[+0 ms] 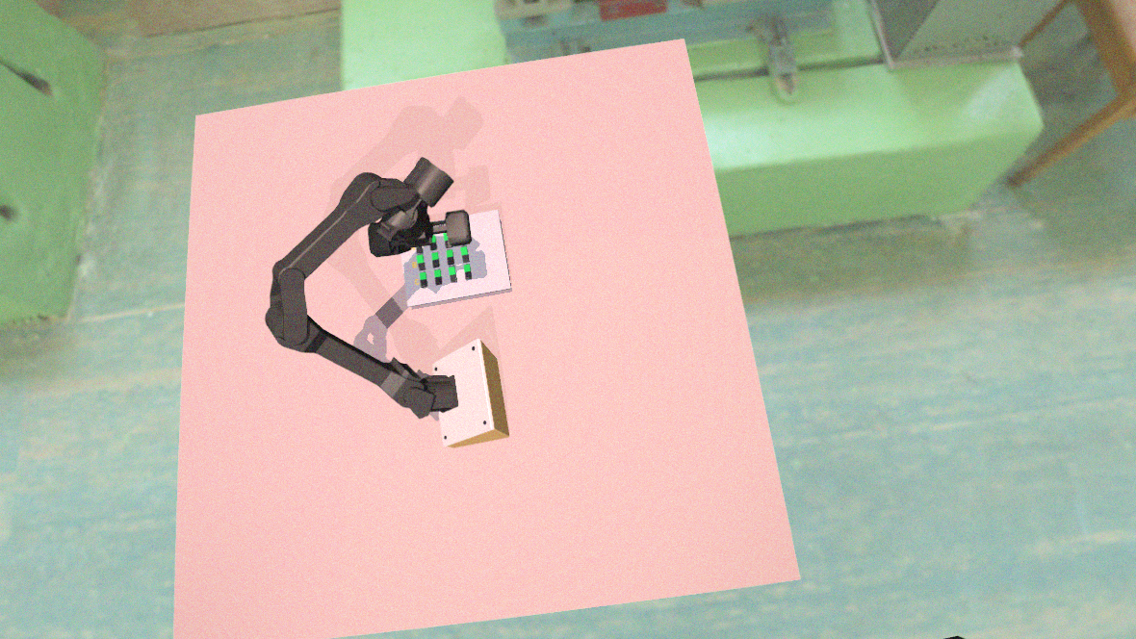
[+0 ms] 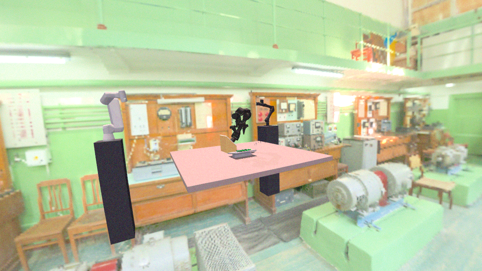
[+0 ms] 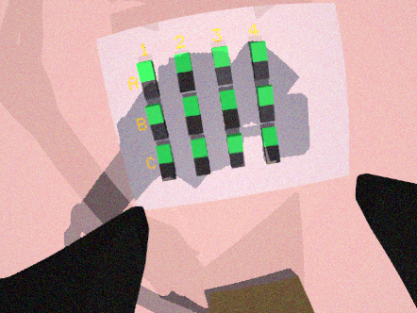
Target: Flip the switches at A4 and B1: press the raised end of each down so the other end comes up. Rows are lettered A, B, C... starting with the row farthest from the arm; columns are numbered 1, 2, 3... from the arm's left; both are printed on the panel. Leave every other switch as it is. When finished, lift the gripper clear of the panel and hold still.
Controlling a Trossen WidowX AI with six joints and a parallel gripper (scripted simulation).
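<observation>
A white switch panel [image 1: 490,238] [image 2: 242,153] [image 3: 314,42] lies on the pink table [image 1: 595,357] [image 2: 208,166]. It carries three rows lettered A to C and four numbered columns of rocker switches, each half green and half dark. Switch A4 [image 3: 258,62] is at the far right of the back row. Switch B1 [image 3: 156,122] is in the left column, middle row. On both, the green half points away from me; I cannot tell which end is raised. My gripper [image 1: 408,238] [image 2: 233,137] [image 3: 256,204] is open and empty, hanging above the panel's near side without touching it.
The arm's base sits on a tan block with a white top [image 1: 477,389] [image 2: 227,144] [image 3: 270,312], just in front of the panel. A dark pillar [image 2: 112,188] and a second one [image 2: 268,134] stand beside the table, each bearing a robot arm.
</observation>
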